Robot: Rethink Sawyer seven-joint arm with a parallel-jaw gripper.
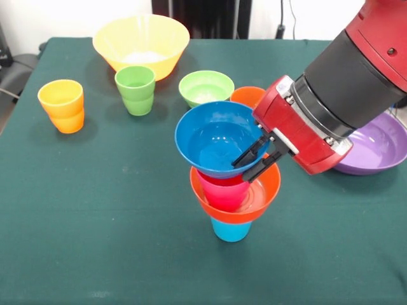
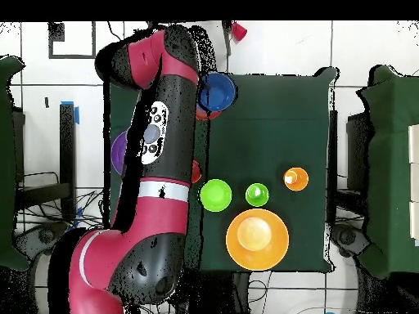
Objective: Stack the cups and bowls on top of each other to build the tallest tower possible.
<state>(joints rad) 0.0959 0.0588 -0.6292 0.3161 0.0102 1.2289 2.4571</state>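
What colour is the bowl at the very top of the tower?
Blue: the top bowl on the tower, clearest in the front view.

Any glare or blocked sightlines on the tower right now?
Front view: soft overhead light, mild sheen inside the blue bowl, tower clear, gripper at the bowl's rim. Overhead view: the arm covers most of the tower; only the blue bowl and the orange bowl's rim show.
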